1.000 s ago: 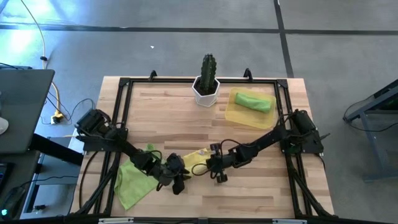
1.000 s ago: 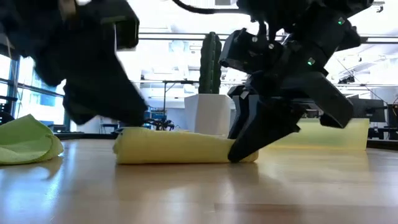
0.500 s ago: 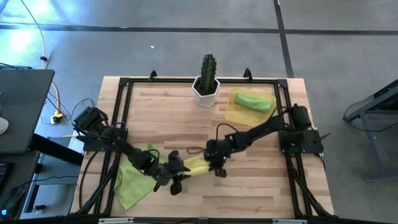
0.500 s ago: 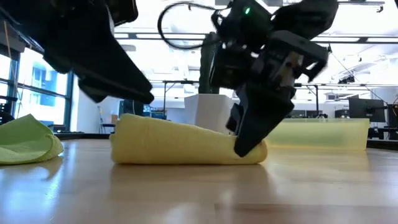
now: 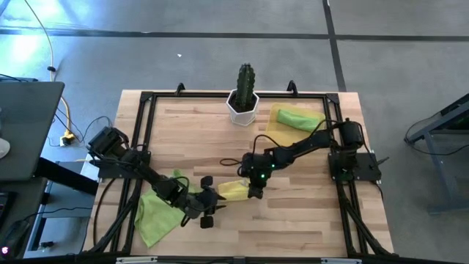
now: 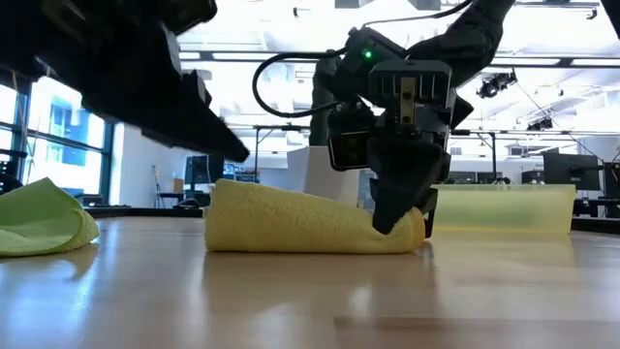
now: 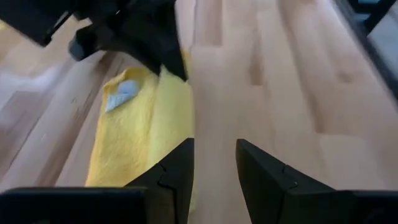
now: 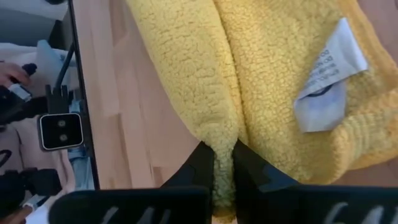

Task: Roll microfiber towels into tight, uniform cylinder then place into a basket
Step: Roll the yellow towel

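Note:
The yellow towel [image 5: 231, 191] lies as a loose roll on the table near the front middle; its white label [image 8: 329, 74] shows in the right wrist view. My right gripper [image 5: 254, 192] is shut on its right end [image 6: 402, 221]. My left gripper [image 5: 207, 207] stands open at the roll's left end, its fingers [image 7: 180, 171] above the cloth [image 7: 143, 137]. A green towel [image 5: 154, 216] lies crumpled at the front left. Another green towel, rolled [image 5: 297, 118], rests in the basket [image 5: 275, 136]. My right gripper pinches a raised fold of the yellow towel [image 8: 222, 146] between its two fingers at the roll's right end. The fingers slant down from above and from the table's far side. The roll rests on the table. My left gripper: its fingers hover above the roll's left end.
A cactus in a white pot [image 5: 243, 103] stands at the far middle, left of the basket [image 6: 504, 208]. A black frame [image 5: 146, 110] runs around the tabletop. Bare wood lies between the roll and the cactus.
My right gripper has rolled about its wrist at the yellow towel's right end. My left gripper has also rolled in place. The yellow roll stands thicker than before, and its left end has shifted toward the right.

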Motion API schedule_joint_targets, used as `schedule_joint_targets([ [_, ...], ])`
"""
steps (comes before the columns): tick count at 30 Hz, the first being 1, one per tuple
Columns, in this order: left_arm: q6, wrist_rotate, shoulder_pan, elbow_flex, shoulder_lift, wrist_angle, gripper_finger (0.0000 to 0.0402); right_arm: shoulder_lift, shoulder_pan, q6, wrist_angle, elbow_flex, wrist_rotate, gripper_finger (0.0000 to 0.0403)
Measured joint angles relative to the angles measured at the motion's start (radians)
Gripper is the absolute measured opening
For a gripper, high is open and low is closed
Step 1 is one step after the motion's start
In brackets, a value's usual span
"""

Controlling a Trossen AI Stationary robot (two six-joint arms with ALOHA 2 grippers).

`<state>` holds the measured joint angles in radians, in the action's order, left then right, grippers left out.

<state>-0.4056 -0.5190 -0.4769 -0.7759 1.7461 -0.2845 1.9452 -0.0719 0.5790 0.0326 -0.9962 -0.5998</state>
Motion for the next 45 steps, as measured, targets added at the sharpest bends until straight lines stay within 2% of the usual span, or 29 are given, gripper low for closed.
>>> schedule_joint_targets([
  [6, -0.094, -0.015, 0.036, 0.0, 0.057, 0.002, 0.0109, -0.001, -0.002, 0.0, 0.001, -0.001, 0.006, 0.0009],
  [12, -0.218, 0.068, 0.053, -0.001, 0.065, 0.075, 0.0103, -0.002, -0.002, -0.003, 0.003, -0.002, 0.016, 0.0013],
  [16, -0.286, 0.103, 0.054, -0.001, 0.066, 0.111, 0.0096, -0.003, 0.001, -0.041, 0.002, -0.003, 0.023, 0.0033],
  [23, -0.362, 0.115, 0.053, -0.004, 0.114, 0.086, 0.0092, -0.016, 0.017, -0.164, 0.014, -0.003, 0.013, 0.0091],
  [30, -0.403, 0.116, 0.053, -0.003, 0.121, 0.075, 0.0092, -0.136, 0.04, -0.266, 0.081, -0.003, 0.033, 0.0111],
  [33, -0.404, 0.12, 0.053, -0.002, 0.121, 0.073, 0.0092, -0.211, 0.019, -0.335, 0.109, -0.003, 0.132, 0.011],
  [37, -0.406, 0.12, 0.053, -0.002, 0.122, 0.07, 0.0092, -0.276, -0.068, -0.472, 0.121, -0.003, 0.351, 0.0103],
  [41, -0.414, 0.119, 0.053, -0.001, 0.123, 0.07, 0.0092, -0.269, -0.202, -0.638, 0.119, -0.003, 0.542, 0.0103],
  [45, -0.414, 0.119, 0.053, -0.001, 0.123, 0.072, 0.0092, -0.223, -0.297, -0.628, 0.103, -0.003, 0.765, 0.0103],
])
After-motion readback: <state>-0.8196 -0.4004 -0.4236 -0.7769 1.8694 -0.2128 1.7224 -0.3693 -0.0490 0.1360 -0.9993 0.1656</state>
